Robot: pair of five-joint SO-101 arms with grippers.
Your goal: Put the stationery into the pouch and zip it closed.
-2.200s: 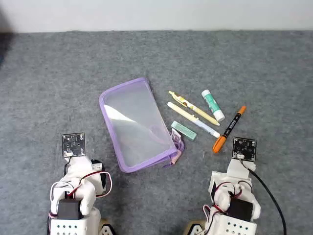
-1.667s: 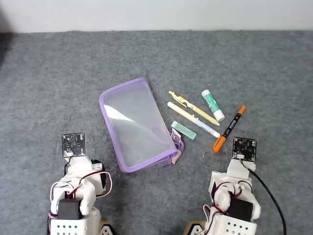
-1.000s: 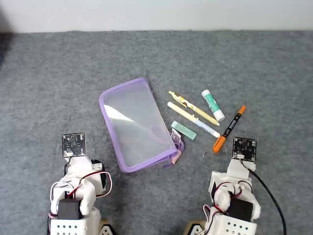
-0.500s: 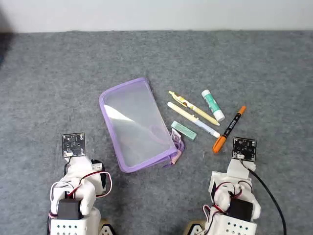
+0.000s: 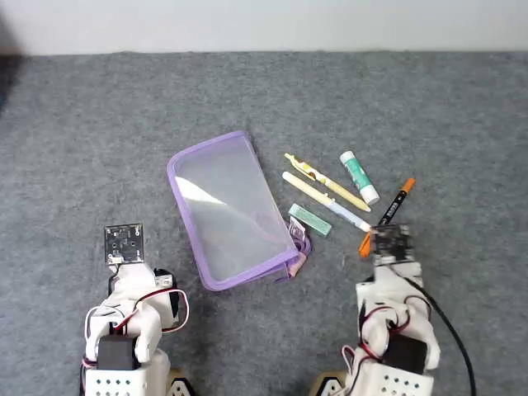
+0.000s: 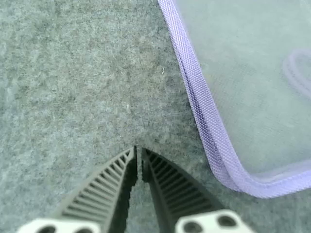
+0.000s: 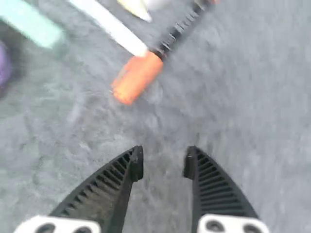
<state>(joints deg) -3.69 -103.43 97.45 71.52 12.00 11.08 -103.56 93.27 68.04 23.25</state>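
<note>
Nearest me, the left end effector [image 6: 138, 151] hangs low over the grey desk [image 5: 74, 132]. Its fingers are pressed together on nothing, just beside the purple-trimmed corner of the pouch [image 5: 229, 210]. The right end effector [image 7: 164, 162] is spread and empty above bare desk, a little short of the orange cap of the marker [image 7: 137, 76].

The pouch lies flat between the two arms, clear with purple edging and tilted. I cannot tell whether its zip is open. Everything else lies on the desk to its right, outside the pouch. The mint-green eraser [image 5: 309, 220] is just beside its near right corner. Beyond that the cream pen [image 5: 318, 195] and the yellow pen [image 5: 330, 183] lie side by side. The marker angles away on the right, and the glue stick [image 5: 359, 177] lies farthest back.
</note>
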